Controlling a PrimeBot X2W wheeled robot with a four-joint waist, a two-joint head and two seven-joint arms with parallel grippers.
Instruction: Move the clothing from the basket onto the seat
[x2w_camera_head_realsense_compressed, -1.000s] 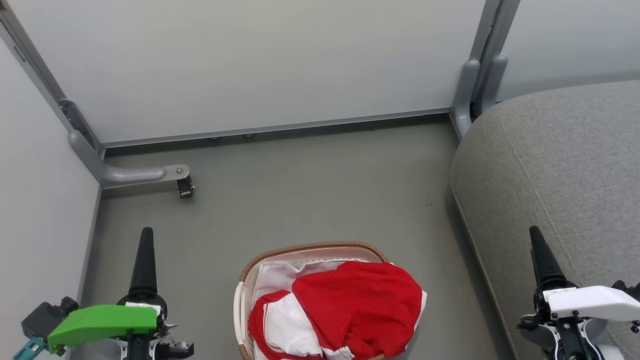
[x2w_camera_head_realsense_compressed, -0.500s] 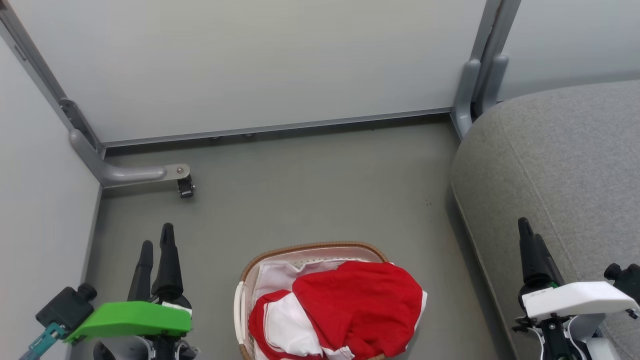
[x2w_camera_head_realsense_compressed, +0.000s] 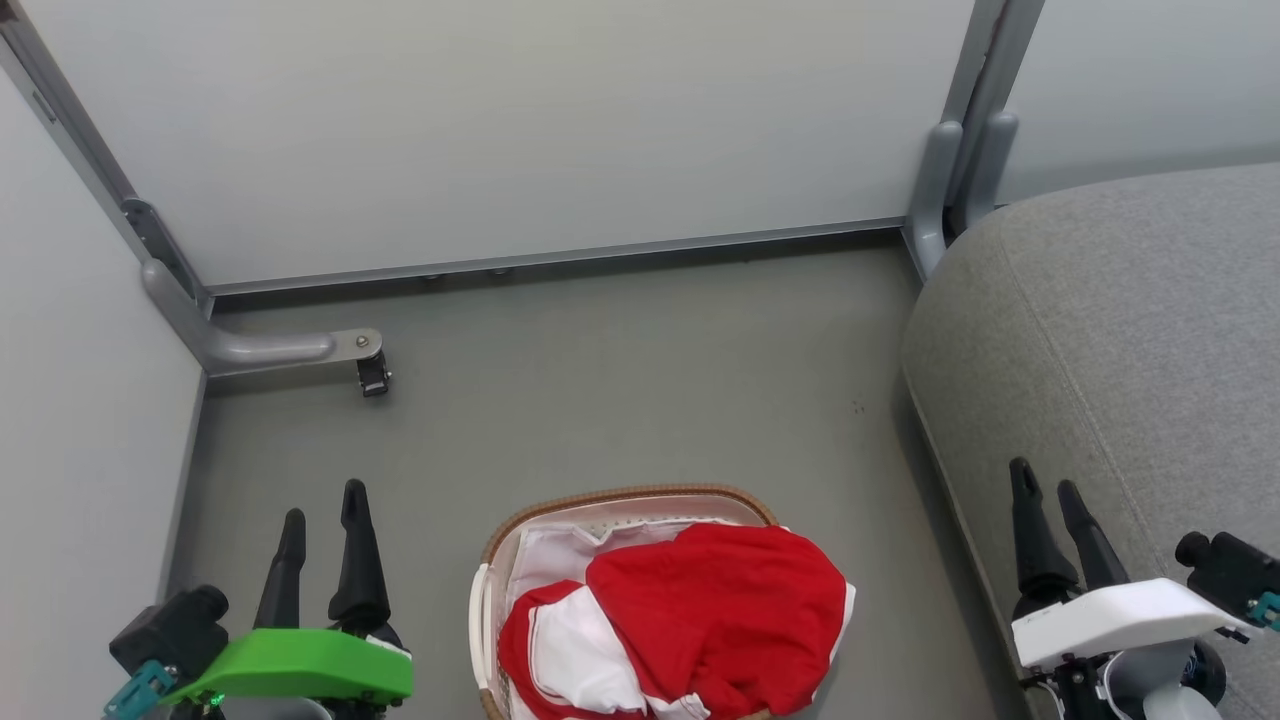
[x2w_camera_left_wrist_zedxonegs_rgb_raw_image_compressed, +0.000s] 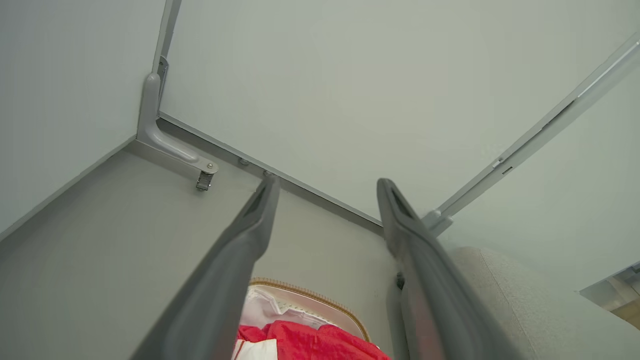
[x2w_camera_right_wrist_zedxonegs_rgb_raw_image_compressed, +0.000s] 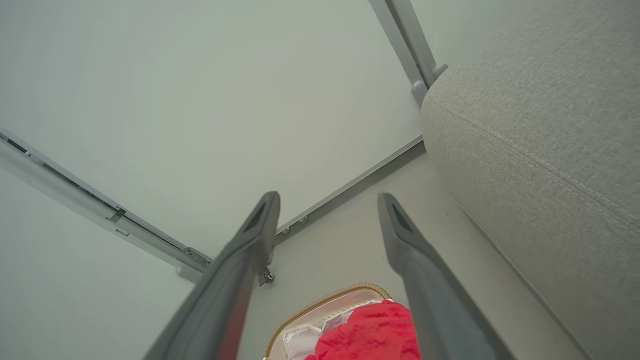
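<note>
Left pincer: released, the two dark tapered fingers spread with nothing between them. It hangs over bare floor to the left of the basket. A second ago it showed edge-on as one finger; it has since rolled, so both show, and sits lower and nearer the basket.
Left wrist: glossy green cover, hard plastic.
Right pincer: released and empty, over the seat's near edge. It was also edge-on before and has turned and shifted towards the basket.
Right wrist: white cover, smooth.
Clothing: in the basket, unmoved. It is a soft, crumpled red heap with white panels and piping, spilling over the right rim.
Basket: on the floor between the pincers. Oval, with a brown woven rim, a perforated cream wall and a white liner showing at the back.
Floor: flat grey-green, matte.
Seat: right of the basket and apart from it. Coarse grey weave, rounded edge, stitched seam.
Bracket: curved grey metal foot in the far left corner.
Wall panels: pale and smooth, with metal frames.
</note>
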